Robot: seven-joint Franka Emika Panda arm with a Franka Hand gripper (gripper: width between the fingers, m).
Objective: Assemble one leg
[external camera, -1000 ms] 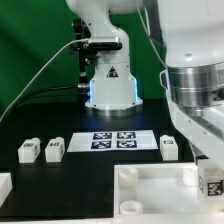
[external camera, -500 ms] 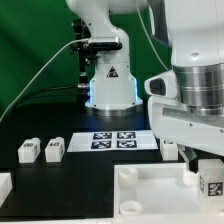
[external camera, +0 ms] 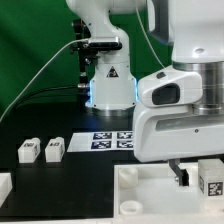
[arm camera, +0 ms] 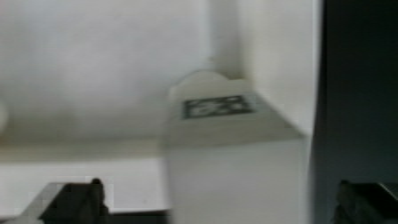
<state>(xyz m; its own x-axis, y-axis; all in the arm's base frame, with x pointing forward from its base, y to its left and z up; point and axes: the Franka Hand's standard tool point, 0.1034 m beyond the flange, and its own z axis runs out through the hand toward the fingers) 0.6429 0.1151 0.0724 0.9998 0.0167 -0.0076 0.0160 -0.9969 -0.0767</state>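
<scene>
While a green backdrop hangs behind the rig, a black table carries the loose white parts of a piece of furniture. The marker board lies flat in front of the arm's base. Two small tagged legs stand side by side toward the exterior view's left, well apart from the large white square tabletop with round corner sockets in the foreground. At that part's edge on the exterior view's right, another leg stands upright with its tag showing. The end effector hangs low just beside this leg. From the wrist view the leg sits between the two dark fingertips, which stand wide apart on either side without visibly touching it.
</scene>
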